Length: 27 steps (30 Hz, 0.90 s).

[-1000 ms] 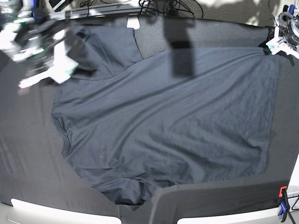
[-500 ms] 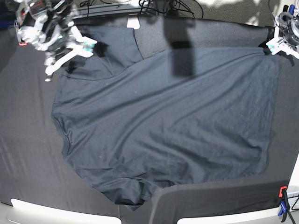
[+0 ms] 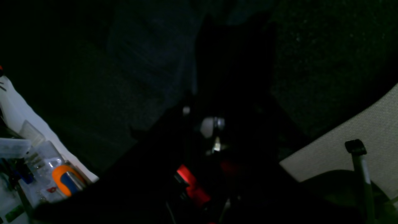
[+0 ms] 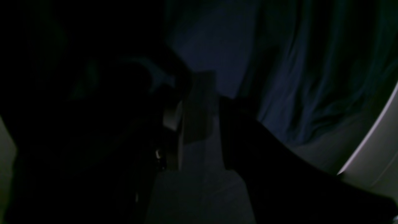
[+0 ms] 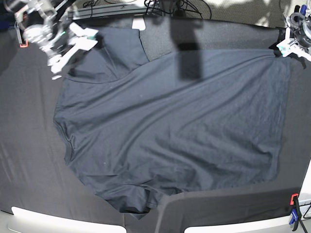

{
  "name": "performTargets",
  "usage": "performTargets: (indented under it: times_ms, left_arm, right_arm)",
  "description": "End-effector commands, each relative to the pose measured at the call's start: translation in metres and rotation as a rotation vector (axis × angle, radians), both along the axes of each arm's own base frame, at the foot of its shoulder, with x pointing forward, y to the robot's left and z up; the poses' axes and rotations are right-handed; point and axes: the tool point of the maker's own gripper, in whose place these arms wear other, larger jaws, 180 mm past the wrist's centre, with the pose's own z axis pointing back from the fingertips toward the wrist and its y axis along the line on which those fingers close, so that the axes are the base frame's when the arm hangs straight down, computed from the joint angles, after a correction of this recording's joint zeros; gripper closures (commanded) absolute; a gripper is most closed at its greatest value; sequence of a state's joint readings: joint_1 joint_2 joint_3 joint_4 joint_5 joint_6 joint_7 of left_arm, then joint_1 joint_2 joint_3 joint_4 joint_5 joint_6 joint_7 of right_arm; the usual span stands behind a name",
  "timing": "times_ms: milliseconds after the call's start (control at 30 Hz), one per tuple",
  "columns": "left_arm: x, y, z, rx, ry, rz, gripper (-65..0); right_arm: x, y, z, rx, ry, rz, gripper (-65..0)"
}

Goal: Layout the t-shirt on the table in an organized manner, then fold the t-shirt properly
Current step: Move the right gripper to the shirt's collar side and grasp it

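Black-clothed table (image 5: 29,160) under slate-blue t-shirt (image 5: 170,126), spread wide across mid-frame. Right gripper (image 5: 68,43) upper left, fingers apart, empty, above sleeve. Left gripper (image 5: 286,46) upper right, state unclear. Best smoothing lower-left bunched sleeve before folding.

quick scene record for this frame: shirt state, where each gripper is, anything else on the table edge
t-shirt: spread flat on the table, some wrinkles, one sleeve at the far left corner, one at the near edge
right gripper: over the far left sleeve corner, holds no cloth, jaws blurred
left gripper: at the far right corner by the shirt hem, jaw state unclear
clamps: red and blue clamp at the near right edge
wrist views: too dark to add detail
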<state>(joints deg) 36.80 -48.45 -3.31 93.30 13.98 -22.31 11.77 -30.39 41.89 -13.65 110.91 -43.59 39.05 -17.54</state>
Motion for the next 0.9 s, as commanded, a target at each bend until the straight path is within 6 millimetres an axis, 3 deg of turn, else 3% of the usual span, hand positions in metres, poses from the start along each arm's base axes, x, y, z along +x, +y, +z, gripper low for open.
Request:
performTargets:
  times_ms: [0, 133, 400, 800, 867]
  left_arm:
    - [0.008, 0.002, 0.007, 0.005, -0.027, -0.013, 0.0]
    - [0.007, 0.003, 0.007, 0.009, -0.024, -0.01, 0.0]
    - [0.006, 0.006, 0.006, 0.022, -0.016, -0.002, 0.0]
    - [0.006, 0.006, 0.006, 0.021, -0.016, -0.001, 0.0]
    - [0.006, 0.005, 0.006, 0.02, -0.015, 0.0, 0.0]
  right_arm:
    - [0.008, 0.002, 0.006, -0.011, -0.034, 0.026, -18.6]
    - [0.015, 0.014, 0.002, -0.041, -0.07, 0.091, -18.6]
    - [0.02, 0.014, -0.022, -0.089, -0.06, 0.123, -18.6]
    - [0.046, 0.044, -0.011, 0.016, -0.157, 0.068, -18.6]
    - [0.046, 0.046, -0.012, 0.043, -0.145, 0.053, -15.4]
